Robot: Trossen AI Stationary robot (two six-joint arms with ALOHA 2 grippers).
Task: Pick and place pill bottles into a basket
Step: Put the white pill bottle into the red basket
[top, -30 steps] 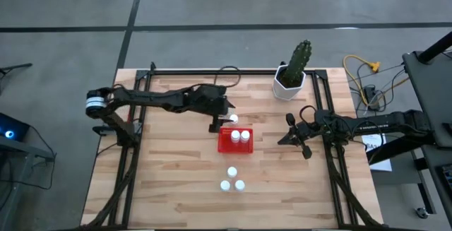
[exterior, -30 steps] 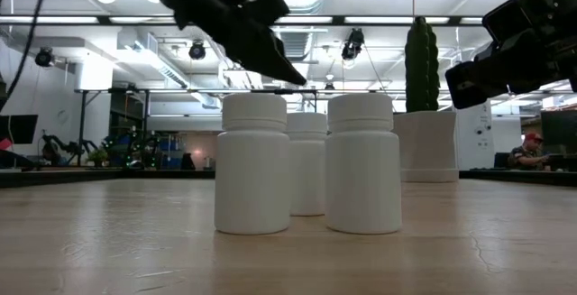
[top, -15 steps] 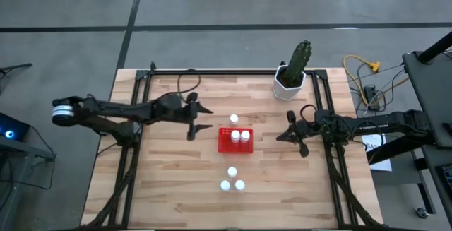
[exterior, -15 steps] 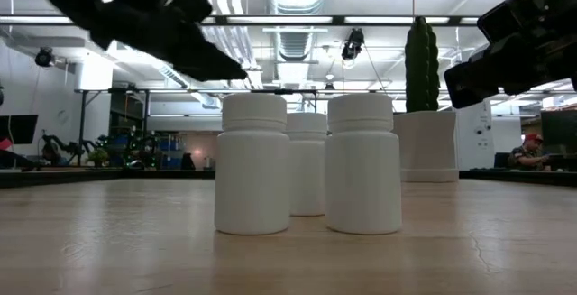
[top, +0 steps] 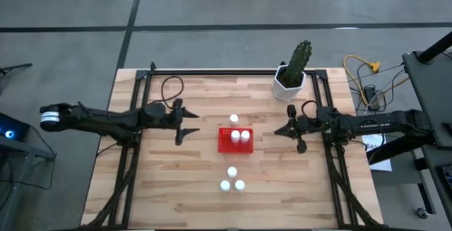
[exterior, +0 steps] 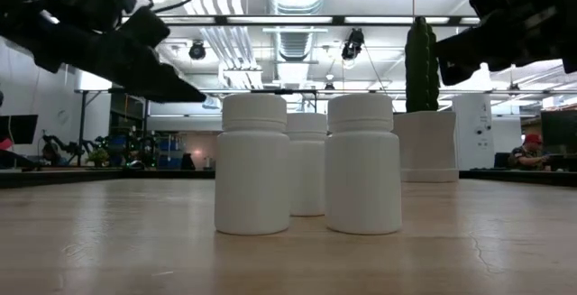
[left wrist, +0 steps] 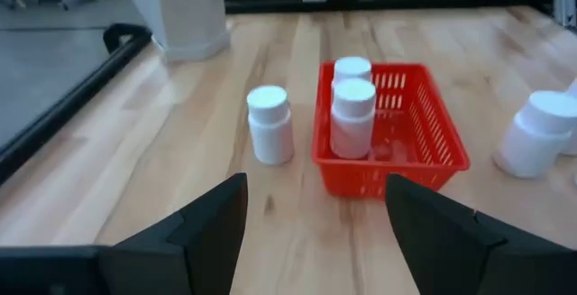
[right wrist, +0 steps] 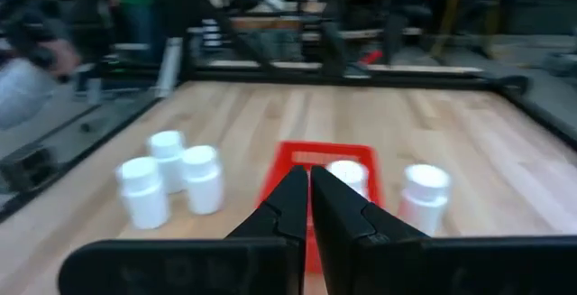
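The red basket (top: 229,146) stands mid-table with two pill bottles (left wrist: 352,107) upright in it. One more bottle (top: 233,119) stands on the wood just beyond the basket's far side. Three bottles (top: 232,180) stand grouped nearer the table's near edge and fill the low view (exterior: 306,164). My left gripper (top: 192,121) hovers open left of the basket, pointing at it, with nothing between its fingers (left wrist: 212,232). My right gripper (top: 278,131) hovers shut and bare right of the basket (right wrist: 309,207).
A white pot with a cactus (top: 291,75) stands at the table's far right. Black frame rails (top: 134,153) run along the left and right sides. Bare wood lies between each gripper and the basket and around the near bottles.
My left gripper has drawn back from the lone bottle beyond the basket toward the table's left edge, sinking a little and levelling out, still open. That bottle stays standing where it was. My right gripper has risen slightly.
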